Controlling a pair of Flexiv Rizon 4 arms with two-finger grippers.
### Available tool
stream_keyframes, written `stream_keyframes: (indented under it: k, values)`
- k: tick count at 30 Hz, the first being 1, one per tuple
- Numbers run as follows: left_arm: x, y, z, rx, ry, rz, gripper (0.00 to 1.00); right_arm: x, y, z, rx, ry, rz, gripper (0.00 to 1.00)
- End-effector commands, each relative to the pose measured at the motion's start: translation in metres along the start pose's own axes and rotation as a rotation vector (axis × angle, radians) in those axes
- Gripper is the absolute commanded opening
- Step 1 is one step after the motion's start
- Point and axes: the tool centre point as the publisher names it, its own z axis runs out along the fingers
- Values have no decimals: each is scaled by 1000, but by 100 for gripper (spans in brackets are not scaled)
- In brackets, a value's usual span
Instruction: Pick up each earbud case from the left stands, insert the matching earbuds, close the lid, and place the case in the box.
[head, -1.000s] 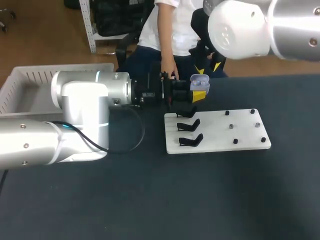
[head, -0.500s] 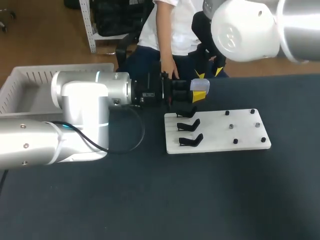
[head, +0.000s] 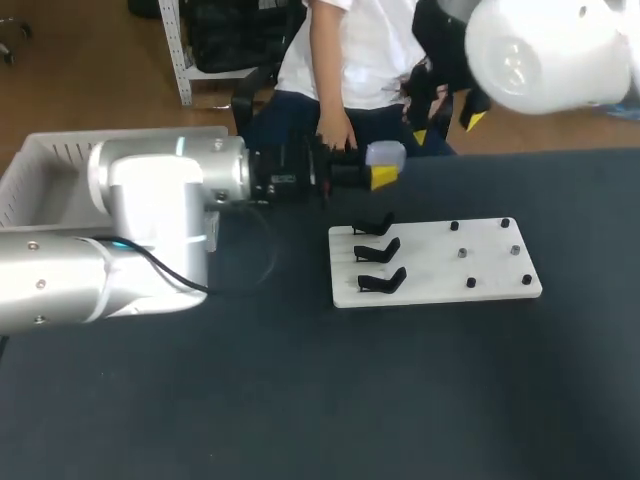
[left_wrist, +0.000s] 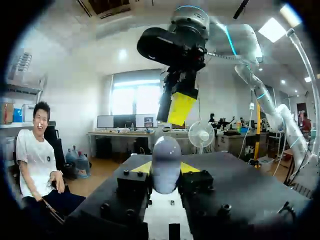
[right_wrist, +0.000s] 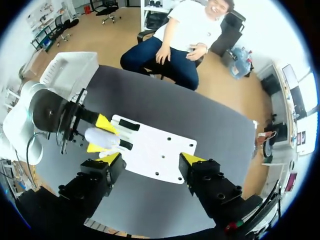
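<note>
Three black stands (head: 378, 250) on the white board (head: 480, 285) are standing bare, so I am judging that no case is waiting there to be picked up. One earbud case (head: 386, 153) is sitting clamped between the yellow tips of the left gripper (head: 384, 166), held in the air over the table's far edge, just beyond the board. Its lid is looking shut, though whether earbuds are lying inside is hidden. The right gripper (head: 447, 125) is hanging high above the table's far side, its fingers spread apart and gripping nothing. The box (head: 60, 165) is sitting well off to the left of the board, and no case is showing in the part of it in view. What is remaining, by my reading, is carrying this case across and setting it in the box.
</note>
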Motion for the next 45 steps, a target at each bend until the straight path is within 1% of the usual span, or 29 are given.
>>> stream_keyframes:
  k: [1,4,5,7,8,10,11,12,13,14,15,16,19,20,22,24,26,27,28,32,33,35,36,37,38,39,42,44,45]
  values:
    - [-19,-7,-65,-78,-8,39,0,28,-8,-20,-2,-136,4,100]
    - [-23,3,-112,-140,35,82,0,31,-10,-19,-25,-151,-6,100]
    - [-21,10,-130,-174,46,78,0,32,-8,-18,-42,-159,-8,100]
    - [-23,19,-164,-190,50,100,0,35,-4,-18,-51,-160,-18,100]
    - [-23,25,-182,-216,68,92,0,36,-1,-17,-53,-156,-27,100]
    - [-24,36,-215,-214,96,121,0,38,3,-16,-58,-147,-32,100]
    - [-23,41,-231,-234,125,118,0,40,5,-15,-60,-142,-33,100]
    - [-22,47,-245,-234,158,131,0,43,7,-14,-65,-138,-34,100]
    - [-20,52,-259,-235,161,142,0,45,8,-13,-69,-134,-33,100]
    - [-17,58,-273,-249,172,134,0,48,9,-12,-74,-131,-35,100]
    - [-13,64,-284,-238,191,142,0,52,10,-11,-93,-132,-38,100]
    - [-9,69,-294,-243,185,139,0,54,11,-10,-113,-135,-54,100]
    - [13,87,-318,-251,207,128,0,62,18,-8,-165,-150,-125,100]
    - [22,93,-324,-267,230,102,0,65,20,-8,-192,-159,-151,100]
    - [39,100,-332,-242,246,98,0,69,21,-7,-213,-170,-197,100]
    - [57,108,-338,-246,283,67,0,73,20,-6,-220,-181,-206,100]
    - [68,112,-339,-250,294,56,0,76,21,-4,-225,-183,-216,100]
    - [75,116,-338,-245,318,49,0,77,22,-2,-225,-179,-242,100]
    - [81,120,-336,-245,323,49,0,78,24,1,-230,-173,-262,100]
    - [95,129,-335,-272,336,25,0,78,30,12,-236,-127,-323,100]
    - [98,128,-333,-268,339,24,0,77,31,14,-245,-126,-340,100]
    - [102,127,-332,-269,339,11,0,75,28,19,-241,-115,-330,100]
    - [106,126,-331,-262,352,-1,12,74,26,21,-244,-111,-328,100]
    - [110,125,-332,-271,352,-14,35,73,24,22,-243,-107,-325,100]
    - [112,123,-332,-285,357,-27,52,73,23,23,-244,-104,-328,100]
    - [114,122,-333,-298,357,-29,100,73,21,24,-244,-99,-331,100]
    - [105,115,-335,-334,347,-12,100,73,15,25,-247,-92,-338,100]
    - [91,107,-330,-335,342,-7,100,74,12,22,-254,-98,-375,100]
    - [83,101,-325,-327,353,-7,100,75,10,20,-249,-99,-396,100]
